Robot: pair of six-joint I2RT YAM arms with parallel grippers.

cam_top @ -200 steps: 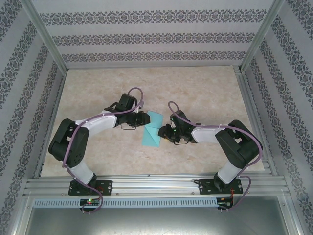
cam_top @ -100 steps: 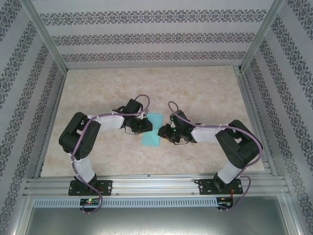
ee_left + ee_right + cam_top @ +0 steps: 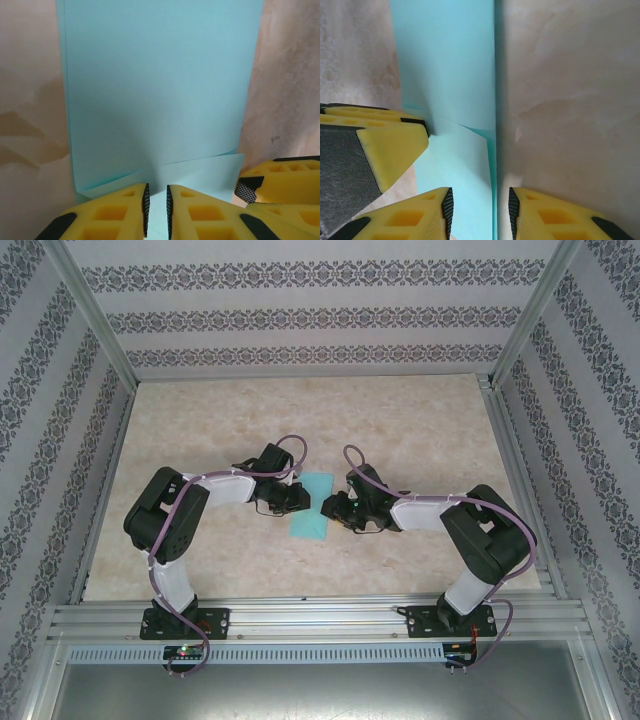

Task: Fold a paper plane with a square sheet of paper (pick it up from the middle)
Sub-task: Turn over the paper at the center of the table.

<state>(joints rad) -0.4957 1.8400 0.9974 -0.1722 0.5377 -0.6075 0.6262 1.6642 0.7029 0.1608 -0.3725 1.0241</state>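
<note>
- Left wrist: left gripper (image 3: 156, 195) jaws a slit apart, over folded flap of square sheet of paper (image 3: 160, 90)
- Right gripper (image 3: 480, 196) jaws apart, straddling its raised edge

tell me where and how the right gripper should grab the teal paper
Its long edge nearest the right gripper, approached from the right arm's side, jaws straddling it: that edge of the folded teal paper seems lifted off the tabletop; the rest lies flat.
</note>
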